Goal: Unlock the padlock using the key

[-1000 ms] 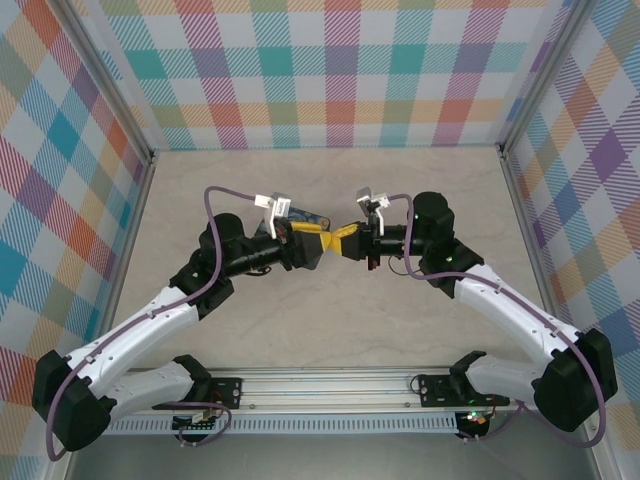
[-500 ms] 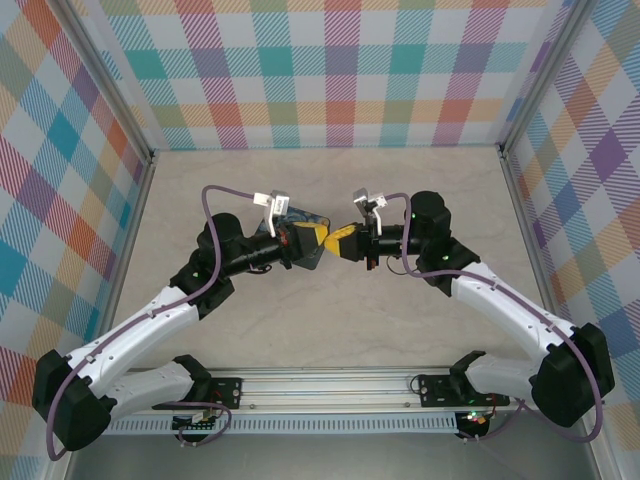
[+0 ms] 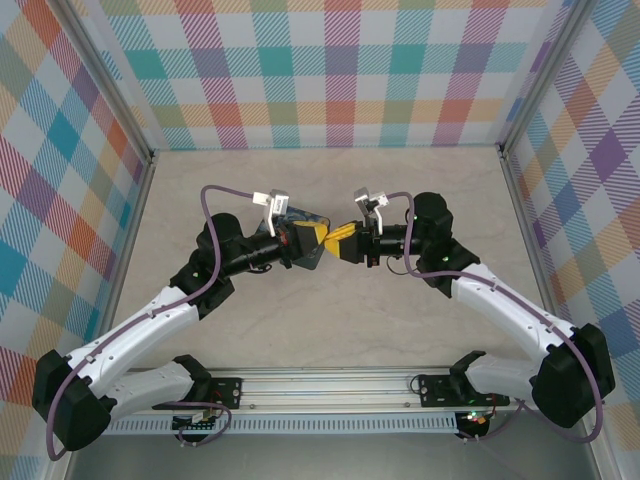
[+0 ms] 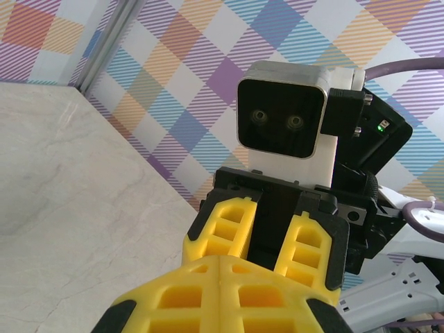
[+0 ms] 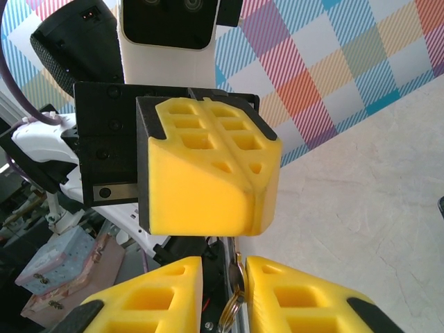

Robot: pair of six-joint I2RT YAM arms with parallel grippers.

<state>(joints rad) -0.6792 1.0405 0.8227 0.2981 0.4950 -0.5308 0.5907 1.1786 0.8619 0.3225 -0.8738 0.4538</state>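
My left gripper is shut, its yellow fingers pressed flat together with nothing showing between them. It meets my right gripper tip to tip above the table. In the right wrist view the right gripper stands open just under the left gripper. The slim metal key stands upright in the gap, lying against the right-hand finger. Its ring hangs below, and its upper end reaches the underside of the left fingers. The padlock is hidden.
A dark-blue box with a starry print sits on the table just behind the left gripper. Other boxes, light blue and pink, are at the lower left of the right wrist view. Bare marble-look tabletop lies beyond, with checkered walls around it.
The right gripper has edged a little left, closing up against the left gripper's tips. The left arm has barely moved.
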